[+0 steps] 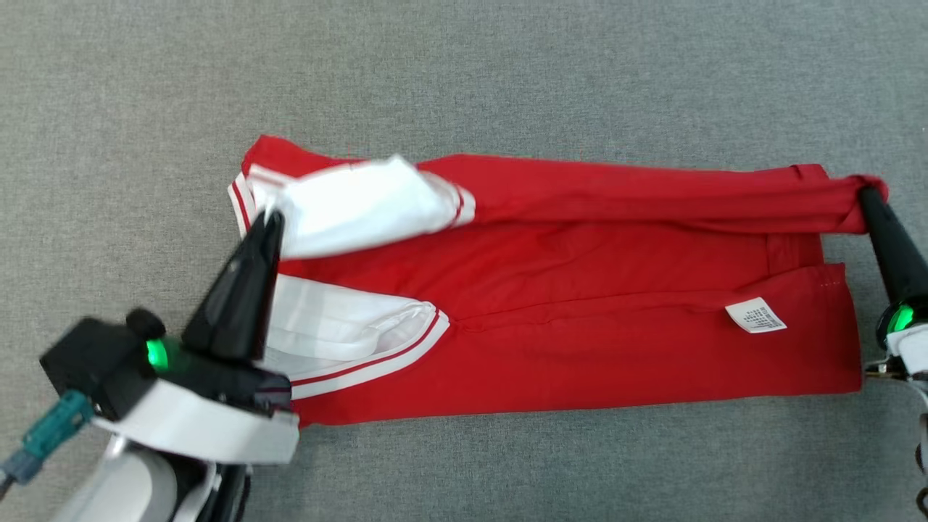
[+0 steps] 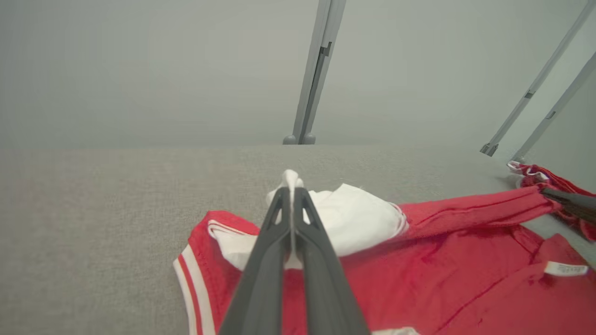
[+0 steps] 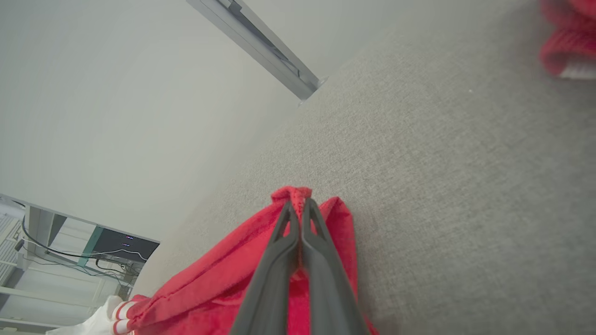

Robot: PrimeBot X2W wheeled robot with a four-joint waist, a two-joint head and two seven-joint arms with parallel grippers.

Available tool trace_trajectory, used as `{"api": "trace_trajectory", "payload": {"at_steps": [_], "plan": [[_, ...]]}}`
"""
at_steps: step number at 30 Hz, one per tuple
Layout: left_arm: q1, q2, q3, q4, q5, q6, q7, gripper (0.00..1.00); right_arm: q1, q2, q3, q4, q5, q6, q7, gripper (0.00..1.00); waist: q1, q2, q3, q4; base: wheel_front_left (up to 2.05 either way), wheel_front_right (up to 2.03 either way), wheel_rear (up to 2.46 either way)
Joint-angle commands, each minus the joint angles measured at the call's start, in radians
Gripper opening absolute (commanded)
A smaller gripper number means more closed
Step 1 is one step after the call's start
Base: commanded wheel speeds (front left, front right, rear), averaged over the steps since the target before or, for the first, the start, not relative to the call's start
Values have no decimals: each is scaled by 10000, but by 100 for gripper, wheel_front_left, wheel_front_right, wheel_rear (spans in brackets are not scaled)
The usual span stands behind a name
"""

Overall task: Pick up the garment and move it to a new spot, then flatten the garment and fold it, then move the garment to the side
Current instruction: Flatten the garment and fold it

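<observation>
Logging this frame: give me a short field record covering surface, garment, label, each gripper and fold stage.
surface: grey woven cloth surface
garment: red fabric garment with white striped cuffs, lying lengthwise, far edge lifted
label: white care label, face up near the right end
left gripper: shut on white fabric at the left end
right gripper: shut on the red edge at the right end
stage: fold apparently unfinished

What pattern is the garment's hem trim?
White hem trim with a red stripe; head view shows it best.
</observation>
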Motion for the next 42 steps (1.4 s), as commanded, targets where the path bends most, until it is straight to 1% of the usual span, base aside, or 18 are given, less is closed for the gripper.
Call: {"api": "trace_trajectory", "payload": {"at_steps": [1,8,13,14,15,16,17,18,19,23,25,30,34,35,37,39,40,42], "plan": [[373,-7,22,-153,-165,131,-15,0,161,19,31,65,47,5,-139,0,-1,0,-59,-16,0,0,0],[1681,-197,-80,-32,-827,403,63,0,700,-13,405,372,-21,7,-692,0,-1,0,-240,75,0,0,0],[1949,-412,-183,546,-1183,280,84,0,1017,-86,779,577,-36,5,-1162,0,-1,0,-320,109,0,0,0],[1967,-466,-181,694,-1244,253,44,0,1089,-118,865,631,-69,5,-1257,2,-1,0,-341,103,0,0,0],[1983,-475,-200,862,-1283,222,47,0,1159,-139,955,685,-121,5,-1349,18,-1,0,-366,91,0,0,0],[1970,-498,-209,1009,-1325,169,15,0,1181,-173,1063,699,-178,5,-1456,39,-1,0,-387,78,0,0,0],[1935,-524,-199,1168,-1336,136,-17,0,1212,-228,1190,706,-239,5,-1596,97,-1,0,-412,67,0,0,0],[1913,-593,-164,1314,-1402,135,-60,20,1255,-282,1301,728,-340,5,-1716,100,-1,0,-442,53,0,0,0],[1874,-626,-129,1467,-1390,170,-141,100,1268,-340,1421,662,-461,7,-1929,100,-1,0,-469,35,0,0,0],[1729,-817,71,1903,-1247,230,-607,100,1354,-523,1797,535,-1152,7,-2948,100,-1,0,-625,-72,0,0,0],[1688,-870,139,1981,-1190,253,-731,100,1351,-543,1851,484,-1360,7,-3215,100,-1,0,-658,-95,0,0,0],[1456,-1224,576,2226,-662,352,-1152,100,1209,-667,1790,284,-2812,5,-4479,100,-1,0,-845,-211,0,0,0],[1252,-1634,1194,2133,5,386,-1232,100,1125,-475,1391,174,-4167,5,-4955,100,-1,0,-1037,-270,0,0,0],[1161,-1899,1600,1963,452,292,-1233,100,1067,-390,1148,62,-4850,5,-5061,100,-1,0,-1136,-269,0,0,0],[1113,-2164,1979,1863,931,145,-1235,100,1069,-283,985,1,-5551,5,-5083,100,-1,0,-1246,-263,0,0,0],[1132,-2240,2091,1868,1127,51,-1235,100,1088,-189,925,-7,-5749,5,-5093,100,-1,0,-1307,-260,0,0,0],[1196,-2364,2326,1913,1540,-118,-1227,100,1159,-175,817,14,-6409,5,-5035,100,-1,0,-1444,-279,0,0,0],[1289,-2415,2501,1973,1889,-261,-1228,100,1271,-47,834,69,-6782,5,-4948,100,-1,0,-1564,-297,0,0,0]]}}
